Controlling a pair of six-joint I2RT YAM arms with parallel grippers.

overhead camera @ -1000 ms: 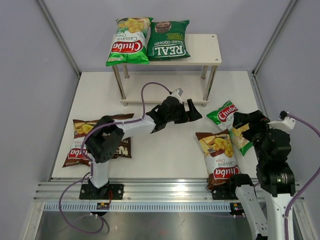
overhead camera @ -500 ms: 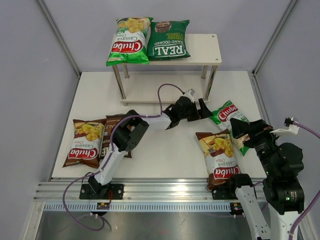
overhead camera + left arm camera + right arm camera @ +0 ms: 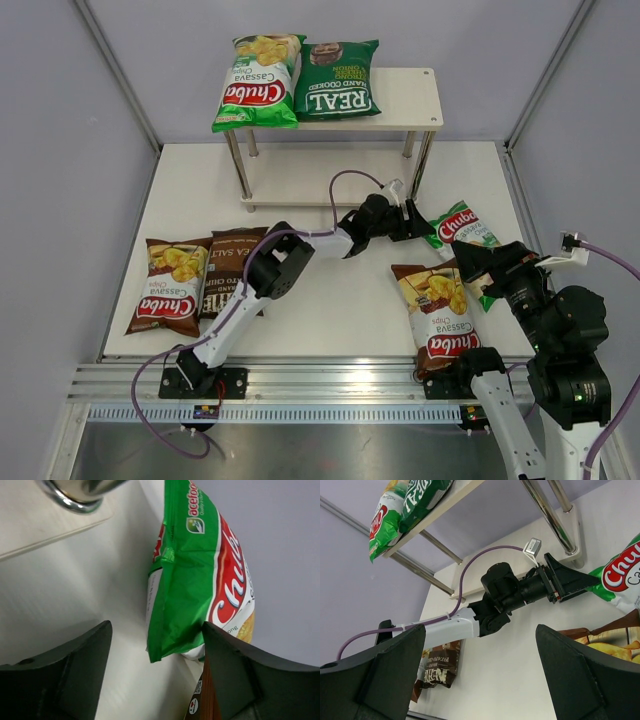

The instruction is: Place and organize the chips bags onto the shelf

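The shelf (image 3: 405, 100) stands at the back with a light-green Chuba bag (image 3: 255, 85) and the dark-green REAL bag (image 3: 337, 82) lying on its top board. A second light-green Chuba bag (image 3: 462, 229) lies on the table right of the shelf. My left gripper (image 3: 418, 222) is open right at this bag's near corner. In the left wrist view the bag (image 3: 197, 575) has its lower corner between the open jaws (image 3: 156, 627), not touched. My right gripper (image 3: 472, 258) is open and empty, raised beside a brown Chuba bag (image 3: 437, 315).
Another brown Chuba bag (image 3: 165, 285) and the dark-brown Kettle bag (image 3: 228, 268) lie side by side at the left of the table. A metal shelf leg (image 3: 75, 492) is close to my left gripper. The purple cable (image 3: 345, 185) loops over the left arm.
My left arm has stretched further right, from the table's middle to the light-green Chuba bag's corner. My right arm has pulled back and turned slightly.
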